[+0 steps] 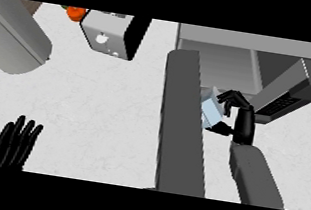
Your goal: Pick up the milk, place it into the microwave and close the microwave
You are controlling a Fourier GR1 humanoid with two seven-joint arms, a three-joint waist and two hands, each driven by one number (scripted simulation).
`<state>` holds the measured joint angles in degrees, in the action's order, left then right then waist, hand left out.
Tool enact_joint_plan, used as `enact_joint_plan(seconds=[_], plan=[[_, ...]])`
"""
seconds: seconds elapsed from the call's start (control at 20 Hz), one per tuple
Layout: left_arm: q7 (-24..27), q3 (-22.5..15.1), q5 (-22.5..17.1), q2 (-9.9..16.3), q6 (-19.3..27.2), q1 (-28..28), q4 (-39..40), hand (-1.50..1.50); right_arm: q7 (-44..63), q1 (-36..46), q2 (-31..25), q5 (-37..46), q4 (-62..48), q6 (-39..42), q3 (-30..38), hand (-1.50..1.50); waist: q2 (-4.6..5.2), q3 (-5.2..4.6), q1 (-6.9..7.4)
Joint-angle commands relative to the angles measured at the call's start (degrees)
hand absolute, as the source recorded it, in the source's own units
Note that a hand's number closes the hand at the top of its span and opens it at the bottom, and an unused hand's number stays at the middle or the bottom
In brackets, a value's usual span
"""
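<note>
- Milk (pixel 212 110) sits centre-right of the frame, pinched between thumb and curled fingers of the right hand (pixel 235 114), at the microwave (pixel 228 62) opening.
- Risk: carton could clip the open door (pixel 181 126) just beside it and twist in the grasp.
- Carton's long axis runs up-frame, tilted slightly, top toward the cavity.
- Left hand (pixel 15 141), lower left, rests with fingers straight.

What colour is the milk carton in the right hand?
Pale blue-white, seen in the head view: the milk carton sits in the right hand.
</note>
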<state>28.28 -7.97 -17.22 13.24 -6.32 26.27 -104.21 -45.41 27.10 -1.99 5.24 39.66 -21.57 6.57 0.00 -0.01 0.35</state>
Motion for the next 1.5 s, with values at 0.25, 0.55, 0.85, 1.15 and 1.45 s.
enact_joint_plan(seconds=[0.25,0.55,0.85,1.15,1.45], plan=[[-2.0,1.0,0.0,-0.4,-0.3,0.1,-2.4,-1.5,7.3,15.9,-2.7,5.4,-14.0,-8.3,0.6,1.5,0.39,0.06,1.37],[-4.8,1.5,-1.0,0.0,-1.1,-4.1,-0.9,-1.5,9.1,23.1,-8.7,7.0,-24.7,-11.8,3.2,1.5,1.2,0.15,2.72],[-4.0,0.9,0.1,-0.6,-1.7,-6.0,1.7,-1.5,9.4,26.2,-10.7,9.8,-29.9,-17.6,2.4,1.5,1.98,0.2,4.12],[-5.6,1.7,4.3,1.6,0.3,-6.5,1.5,-1.5,12.2,28.2,-10.6,10.3,-31.6,-28.7,3.3,1.5,2.39,0.28,5.19],[-3.6,0.1,7.0,0.7,0.5,-8.4,3.6,-1.5,14.7,30.4,-13.1,14.1,-35.2,-29.5,0.3,-1.5,3.14,0.27,6.9]])
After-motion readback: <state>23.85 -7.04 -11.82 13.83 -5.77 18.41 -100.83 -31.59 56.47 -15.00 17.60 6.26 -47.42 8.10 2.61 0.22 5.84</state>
